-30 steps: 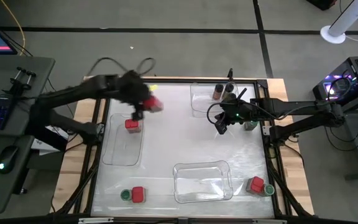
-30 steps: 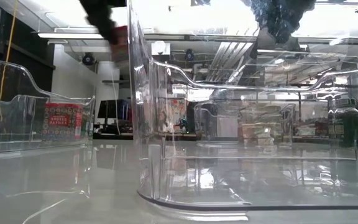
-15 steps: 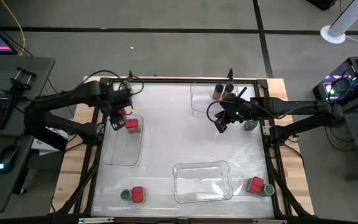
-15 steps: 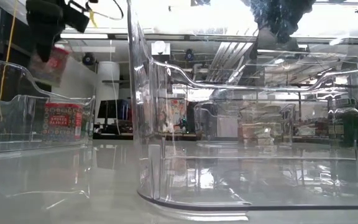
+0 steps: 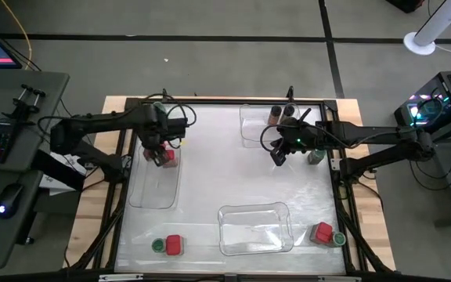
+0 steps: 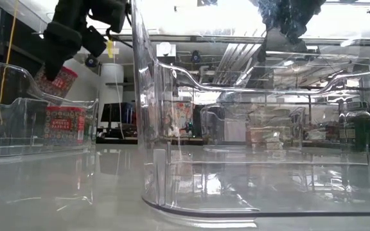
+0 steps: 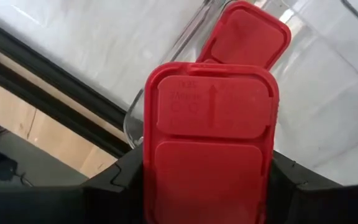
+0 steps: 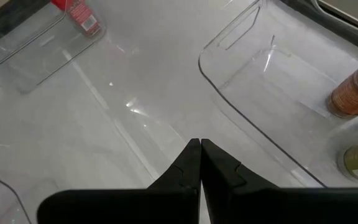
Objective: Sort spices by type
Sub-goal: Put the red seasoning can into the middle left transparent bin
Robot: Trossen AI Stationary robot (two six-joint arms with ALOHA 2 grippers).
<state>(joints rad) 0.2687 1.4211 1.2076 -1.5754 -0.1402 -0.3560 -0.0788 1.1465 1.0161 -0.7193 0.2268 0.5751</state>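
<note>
My left gripper [image 5: 157, 146] hangs over the far end of the left clear tray [image 5: 153, 188], shut on a red square-topped box [image 7: 210, 155]. A second red box [image 5: 167, 157] stands on its base in that tray, just beneath the first. My right gripper [image 5: 277, 159] is shut and empty above the table, near the far-right tray [image 5: 249, 131]. That tray holds a brownish jar [image 5: 275, 117] and a dark-lidded jar [image 5: 289, 112]. A green-lidded jar [image 5: 316, 157] stands beside it. My left gripper pinches the red box by its two opposite side walls [image 7: 149, 186], close under the red lid, which faces the wrist camera. The fingers [image 6: 55, 61] come from above, slanting. The box [image 6: 60, 81] is lifted clear and tilted, hanging just over the red box in the tray [image 6: 64, 125].
A third clear tray [image 5: 255, 229] lies at the near edge. A red box [image 5: 174, 244] and a green-lidded jar [image 5: 158, 246] stand near left. Another red box [image 5: 322, 232] and a jar [image 5: 339, 240] stand near right. Bare table spreads in the middle.
My left gripper has carried the red box from the far middle of the table toward the left edge, over the left tray, and down toward the red box standing there. The held box has tipped on the way. The right arm has kept still.
</note>
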